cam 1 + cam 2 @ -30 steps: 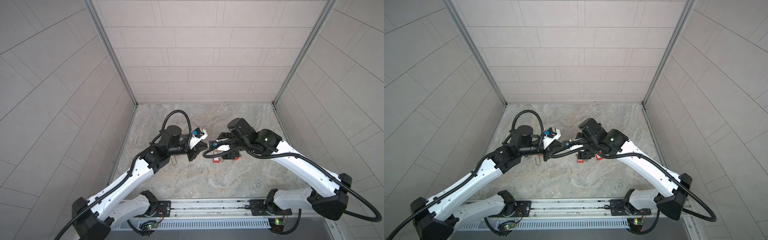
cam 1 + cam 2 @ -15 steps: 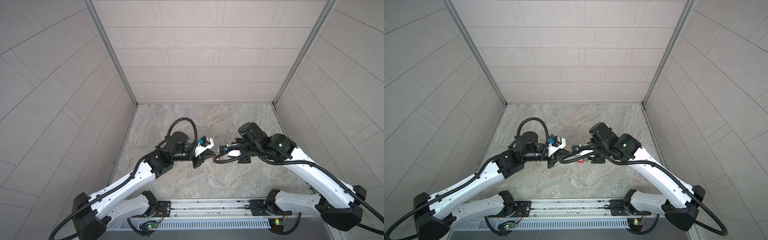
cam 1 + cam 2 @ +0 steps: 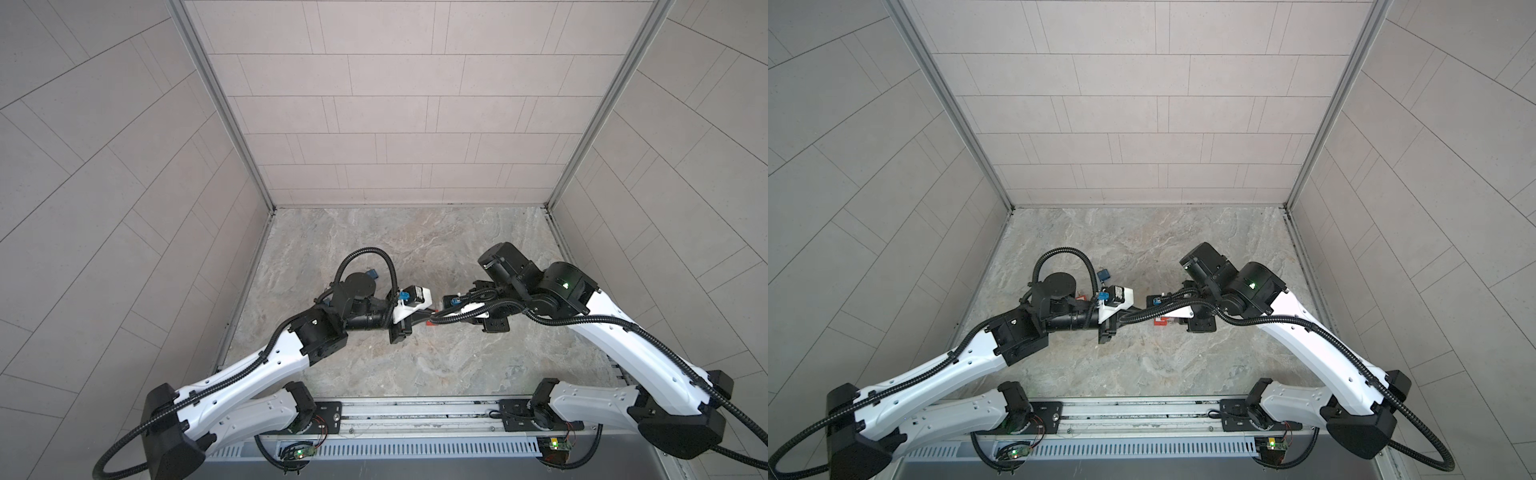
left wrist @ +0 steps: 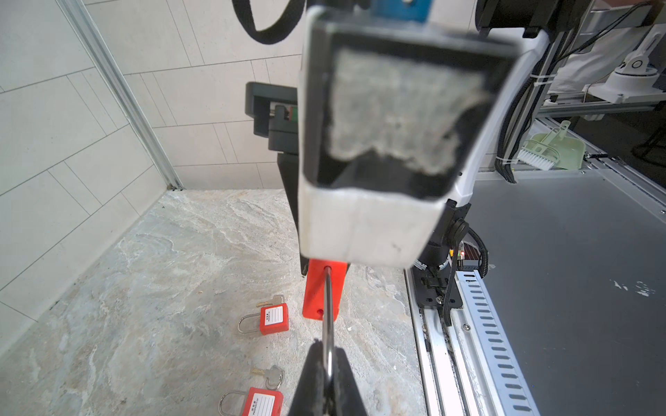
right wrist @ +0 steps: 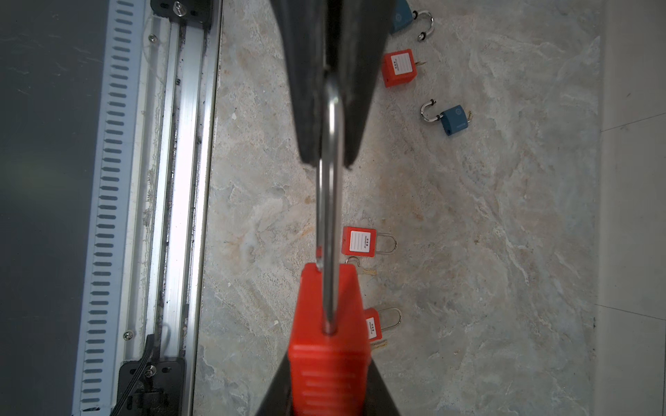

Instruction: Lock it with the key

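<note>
Newly closed, my right hand (image 5: 328, 392) grips one red padlock (image 5: 331, 363); my left hand (image 4: 326, 374) pinches its shackle (image 5: 329, 216). Three spare red padlocks (image 5: 398, 68) (image 5: 360, 241) (image 5: 374, 326), two blue padlocks (image 5: 454, 119) (image 5: 400, 18) dot the worktop (image 5: 486, 252).

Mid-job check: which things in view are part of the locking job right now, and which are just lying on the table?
In the job: held red padlock; left end effector pinching its shackle; right end effector on its body; probably one key off the table, which one unclear.
Lying about: other red padlocks; blue padlocks, shackles open.
</note>
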Robot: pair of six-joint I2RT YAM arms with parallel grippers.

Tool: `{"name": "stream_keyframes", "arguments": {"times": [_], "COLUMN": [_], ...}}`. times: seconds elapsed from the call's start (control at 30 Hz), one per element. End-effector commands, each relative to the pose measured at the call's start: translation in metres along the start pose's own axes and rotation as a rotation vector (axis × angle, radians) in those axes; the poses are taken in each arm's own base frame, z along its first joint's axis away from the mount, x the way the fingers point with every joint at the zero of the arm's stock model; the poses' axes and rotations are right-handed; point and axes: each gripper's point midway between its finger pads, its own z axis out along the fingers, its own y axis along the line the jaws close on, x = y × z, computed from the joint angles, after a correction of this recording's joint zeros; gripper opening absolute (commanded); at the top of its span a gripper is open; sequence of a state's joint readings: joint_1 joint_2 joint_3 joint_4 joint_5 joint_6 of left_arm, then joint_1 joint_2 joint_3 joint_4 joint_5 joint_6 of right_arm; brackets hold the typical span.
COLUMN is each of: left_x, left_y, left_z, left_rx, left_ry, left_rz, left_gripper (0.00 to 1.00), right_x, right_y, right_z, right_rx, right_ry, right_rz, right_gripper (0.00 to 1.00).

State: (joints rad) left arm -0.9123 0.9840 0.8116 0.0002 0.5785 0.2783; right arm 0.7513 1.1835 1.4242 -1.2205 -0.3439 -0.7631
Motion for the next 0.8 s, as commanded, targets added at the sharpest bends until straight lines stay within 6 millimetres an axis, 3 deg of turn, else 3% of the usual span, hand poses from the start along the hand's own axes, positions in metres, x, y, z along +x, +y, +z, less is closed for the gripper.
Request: {"name": "stream_keyframes", "arguments": {"times": [0.0, 0.23, 0.4, 0.77], "left_x": [-0.006, -0.003, -0.002, -0.004], "left_y": [0.002, -0.009, -0.014, -0.006], "left_z": [0.002, 0.009, 0.017, 0.025], "left_rx": [-0.061, -0.056, -0.023, -0.059], "left_ry": [-0.046, -0.052, -0.080, -0.200], "left_rz": [0.097, 0.129, 0.068, -0.079], "left_gripper": [0.00, 0.00, 0.00, 0.00], "right_x": [-0.014, -0.021, -0.030, -0.057], "right_y": [0.012, 0.011, -0.009, -0.022], "right_z": [-0.006, -0.007, -0.006, -0.006], "right_rx": [-0.079, -0.104, -0.014, -0.006], "right_ry": [-0.059, -0.074, -0.101, -0.194], "right_rz": [-0.029, -0.042, -0.057, -0.063], "right_gripper": [0.18, 0.18, 0.15, 0.18]}}
